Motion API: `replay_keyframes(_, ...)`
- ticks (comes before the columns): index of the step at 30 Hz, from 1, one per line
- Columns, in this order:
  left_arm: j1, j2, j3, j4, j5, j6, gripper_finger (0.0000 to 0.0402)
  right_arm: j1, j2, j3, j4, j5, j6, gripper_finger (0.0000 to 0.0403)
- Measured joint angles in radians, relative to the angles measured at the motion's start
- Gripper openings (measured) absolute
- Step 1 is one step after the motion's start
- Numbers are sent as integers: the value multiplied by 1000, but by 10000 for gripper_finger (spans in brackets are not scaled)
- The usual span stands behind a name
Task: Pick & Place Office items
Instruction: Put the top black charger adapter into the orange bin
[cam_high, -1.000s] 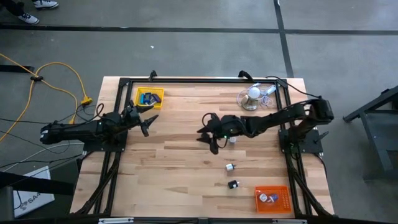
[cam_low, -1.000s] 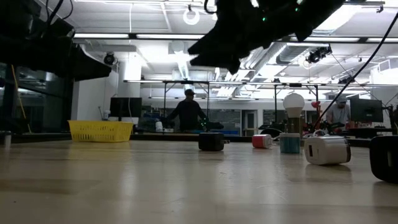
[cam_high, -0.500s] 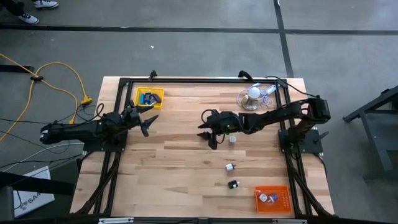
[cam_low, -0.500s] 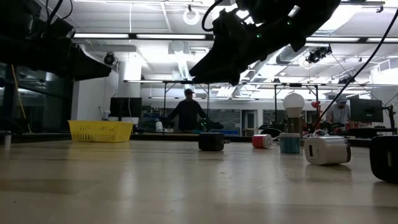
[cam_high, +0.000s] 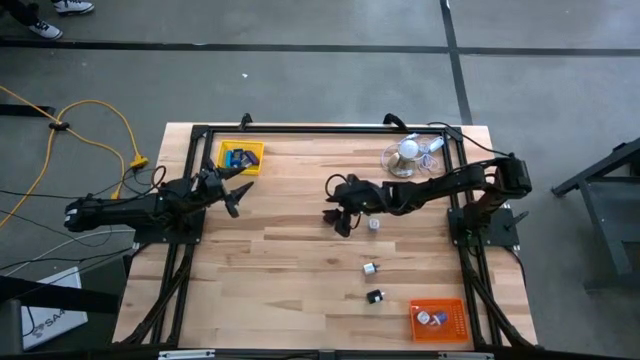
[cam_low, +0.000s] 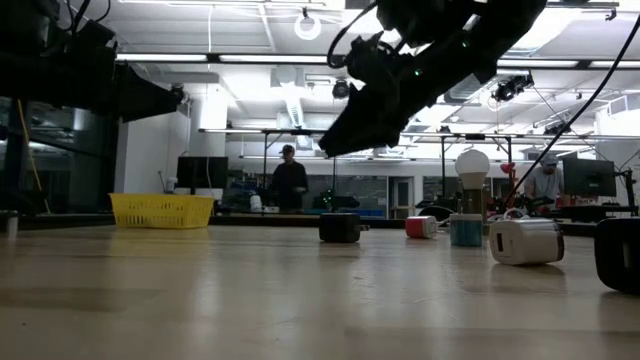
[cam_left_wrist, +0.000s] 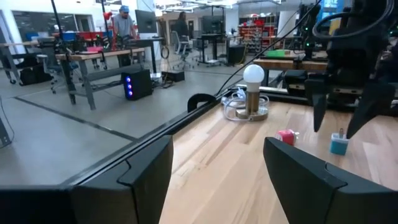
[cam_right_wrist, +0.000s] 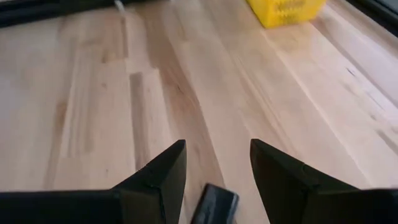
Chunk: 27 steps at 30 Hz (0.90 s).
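The left gripper (cam_high: 235, 190) is held spread and empty, just off the worktop's (cam_high: 290, 280) left part and beside the yellow tray (cam_high: 240, 157), in which blue pieces (cam_high: 237, 157) are already lying. No risk is seen there unless the arm is swung, since the tray's near corner is close enough to be clipped and its contents spilled.

Near the middle, the right gripper (cam_high: 338, 212) is poised above the bare wood with its jaws parted and nothing between them; in its own wrist view a small black item (cam_right_wrist: 214, 203) is seen just below the fingers (cam_right_wrist: 155, 177). If the descent is made off-centre, this piece is likely to be pushed away or flipped rather than caught, because it is tiny and probably light.

Just beside that gripper lie a teal piece (cam_left_wrist: 339, 143) and a red piece (cam_left_wrist: 286, 137), which could be swept aside by the wrist. Further right, a silver-white bit (cam_high: 369, 269) and a black bit (cam_high: 374, 296) are left loose, near the orange tray (cam_high: 438, 322). The bulb-shaped object (cam_high: 408, 152) and its wiry tangle could be snagged by the forearm.
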Motion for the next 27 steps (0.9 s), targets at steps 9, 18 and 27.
replay_keyframes(9,0,0,0,6,0,-1,243,0,0,0,-62,24,33,165)
replay_keyframes(18,0,0,0,7,0,-1,243,1,0,0,-64,87,74,165)
replay_keyframes(27,0,0,-1,7,1,-1,243,1,0,0,-89,179,190,165)
